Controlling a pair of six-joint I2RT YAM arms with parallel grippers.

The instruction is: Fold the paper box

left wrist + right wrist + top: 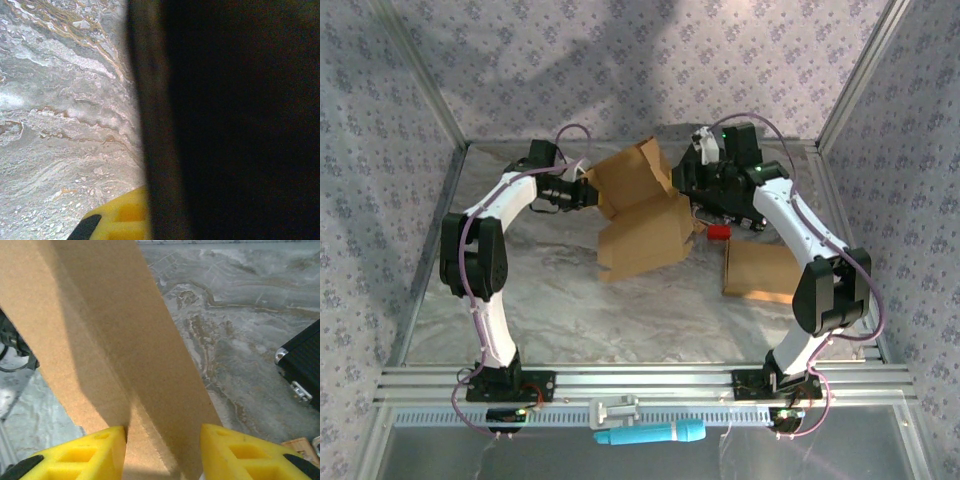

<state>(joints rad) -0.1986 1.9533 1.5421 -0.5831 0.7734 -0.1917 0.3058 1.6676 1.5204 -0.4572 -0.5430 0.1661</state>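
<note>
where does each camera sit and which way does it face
top external: above and behind the bases, looking down on the table; both arms, left gripper and right gripper at the paper box.
left wrist: faces the table past the dark box; one yellow finger.
right wrist: looks along its yellow fingers straddling the box.
all share box and table.

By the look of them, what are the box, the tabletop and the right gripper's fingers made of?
Paper box: brown cardboard, matte, fibrous grain, creased folds. Tabletop: grey marble-patterned surface with some sheen, possibly a printed sheet; cannot tell. Right gripper fingers: yellow, matte, with moulded cutouts, probably plastic or foam.
</note>
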